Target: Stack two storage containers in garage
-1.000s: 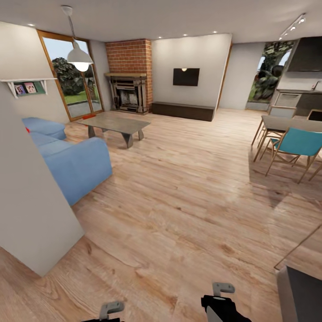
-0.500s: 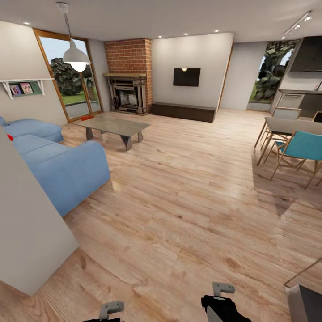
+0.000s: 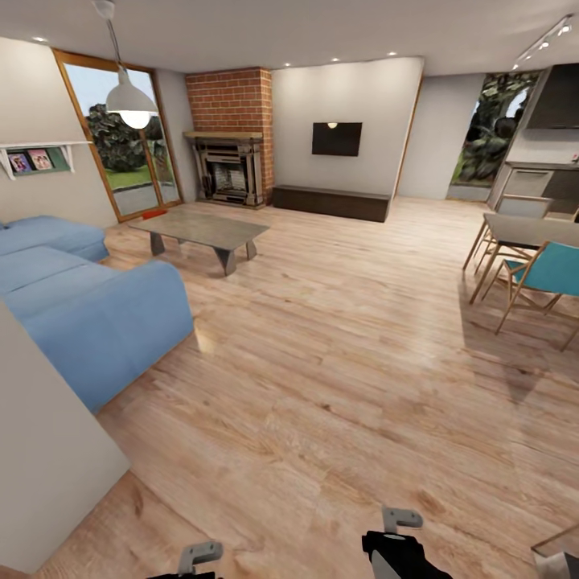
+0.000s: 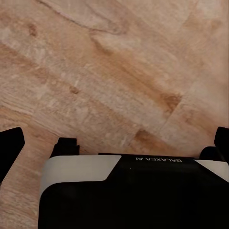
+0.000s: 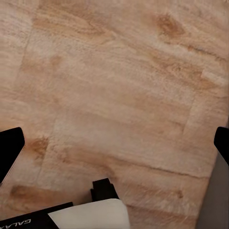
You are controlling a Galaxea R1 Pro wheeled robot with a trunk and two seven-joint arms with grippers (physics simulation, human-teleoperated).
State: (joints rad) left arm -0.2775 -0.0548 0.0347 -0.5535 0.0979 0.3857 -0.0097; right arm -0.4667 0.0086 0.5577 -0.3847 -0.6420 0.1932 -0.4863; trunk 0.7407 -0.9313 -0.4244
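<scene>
Living room with plank flooring, left claw spread wide, empty, right claw likewise

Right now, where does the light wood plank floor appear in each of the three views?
Head view: the wood plank floor runs from the near edge to the fireplace, beside the blue sofa.
Left wrist view: the wood plank floor lies beyond the robot's black-and-white shell.
Right wrist view: the wood plank floor lies beyond a like shell.
Shared landmark: the knotty plank grain.
</scene>
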